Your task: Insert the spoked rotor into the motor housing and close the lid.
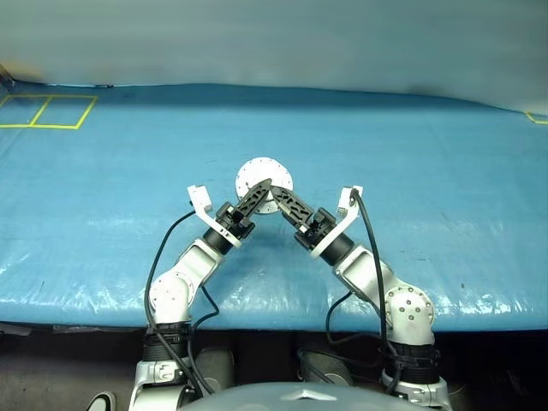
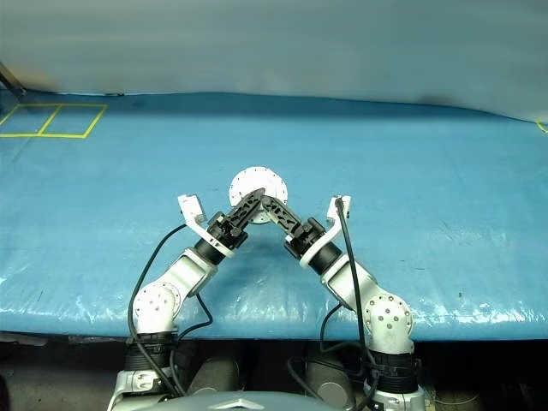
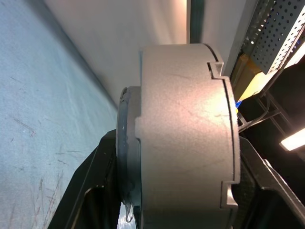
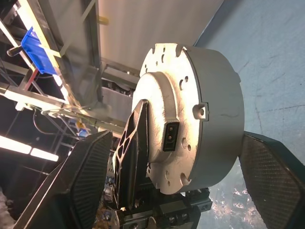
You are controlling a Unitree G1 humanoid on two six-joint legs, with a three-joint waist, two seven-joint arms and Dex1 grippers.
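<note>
Motor housing (image 1: 264,180) held up above the blue worktop (image 1: 445,223), between both arms, lid (image 3: 228,119) shut against it. Left pincer (image 1: 259,193) clamps the housing across its faces. Right pincer (image 4: 176,191) wide, pads (image 4: 90,176) standing clear either side of the housing.

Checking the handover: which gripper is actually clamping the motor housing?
The left gripper: its fingers press both faces of the motor housing. The right gripper stands open, clear of it.
</note>
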